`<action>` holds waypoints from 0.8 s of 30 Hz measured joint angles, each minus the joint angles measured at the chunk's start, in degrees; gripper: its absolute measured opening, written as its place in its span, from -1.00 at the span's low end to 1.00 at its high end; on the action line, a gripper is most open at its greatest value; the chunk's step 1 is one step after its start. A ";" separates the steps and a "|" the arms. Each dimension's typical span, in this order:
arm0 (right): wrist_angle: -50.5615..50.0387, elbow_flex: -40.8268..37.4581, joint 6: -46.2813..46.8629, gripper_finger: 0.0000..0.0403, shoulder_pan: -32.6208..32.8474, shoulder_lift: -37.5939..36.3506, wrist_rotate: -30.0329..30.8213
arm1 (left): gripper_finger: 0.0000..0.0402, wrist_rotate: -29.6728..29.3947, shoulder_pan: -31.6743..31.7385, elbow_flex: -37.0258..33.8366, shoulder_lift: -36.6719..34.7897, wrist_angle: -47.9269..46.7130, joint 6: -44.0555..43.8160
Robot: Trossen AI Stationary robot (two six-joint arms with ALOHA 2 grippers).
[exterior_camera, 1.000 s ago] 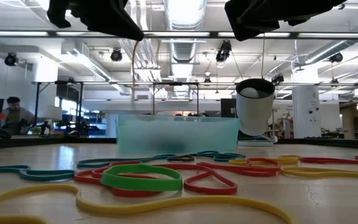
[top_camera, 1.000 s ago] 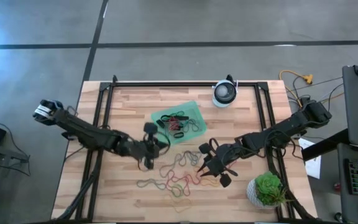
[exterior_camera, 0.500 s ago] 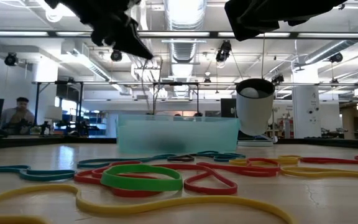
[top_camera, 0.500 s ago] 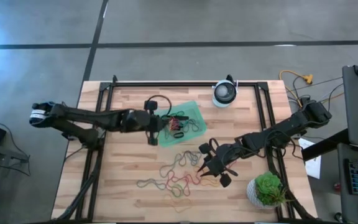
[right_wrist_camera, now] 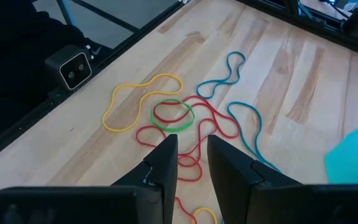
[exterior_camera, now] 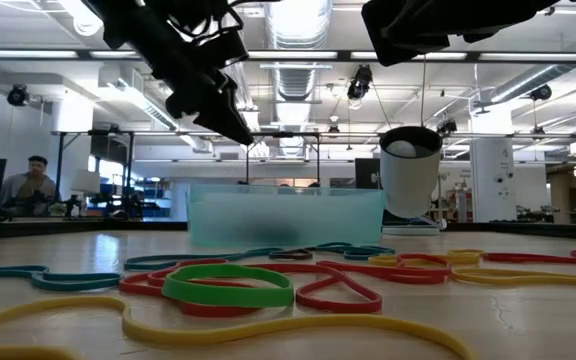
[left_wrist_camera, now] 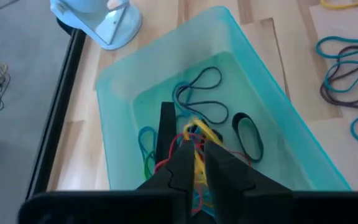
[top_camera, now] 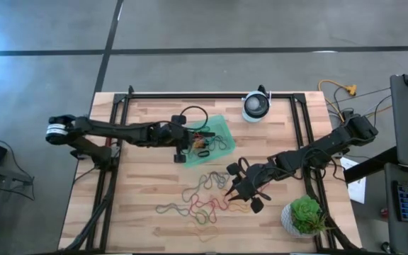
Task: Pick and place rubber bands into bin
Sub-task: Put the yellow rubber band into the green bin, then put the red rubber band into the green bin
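Note:
The bin is a translucent green tray on the far middle of the table, also in the low view and the left wrist view. Several bands lie in it. More rubber bands, red, green, yellow and teal, lie spread on the wood nearer me. My left gripper hangs over the bin's left part, shut on a yellow band. My right gripper hovers open above the right end of the loose bands. My left gripper pinches a thin yellow rubber band between its two fingertips, coming from above and slanting down. The band hangs below the fingers into the bin, where it blends with the red and yellow bands lying there; which part of the loop is held I cannot tell.
A round white device stands just right of the bin's far corner. A green plant sits at the near right corner. Black frame rails run along the table's sides. A person sits far back in the room.
My left gripper has swung from above the table left of the loose bands toward the far edge, carrying the band, then come down over the bin's left part. The right arm has kept still.

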 joint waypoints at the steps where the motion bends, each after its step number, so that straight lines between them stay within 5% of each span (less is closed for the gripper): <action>1: 0.03 0.00 0.03 -0.59 -0.02 0.00 0.00 | -0.84 -0.02 0.02 0.18 0.35 0.06 0.00; 9: 0.05 -0.48 1.75 -0.59 0.00 -0.01 0.00 | -0.59 -0.13 -0.81 0.53 -1.08 -1.28 -2.54; 13: 0.33 -2.01 6.15 -0.59 0.02 -0.02 1.69 | -0.58 5.24 -4.14 0.18 -4.77 -5.14 -6.26; 19: 2.94 -6.99 13.88 -0.59 0.14 2.14 3.03 | -0.61 7.49 -16.38 -2.14 -9.30 -6.88 -8.10; 24: 0.40 -8.02 20.07 -0.59 0.15 4.37 3.03 | -0.65 0.78 -28.28 -4.00 -10.38 -3.12 -9.44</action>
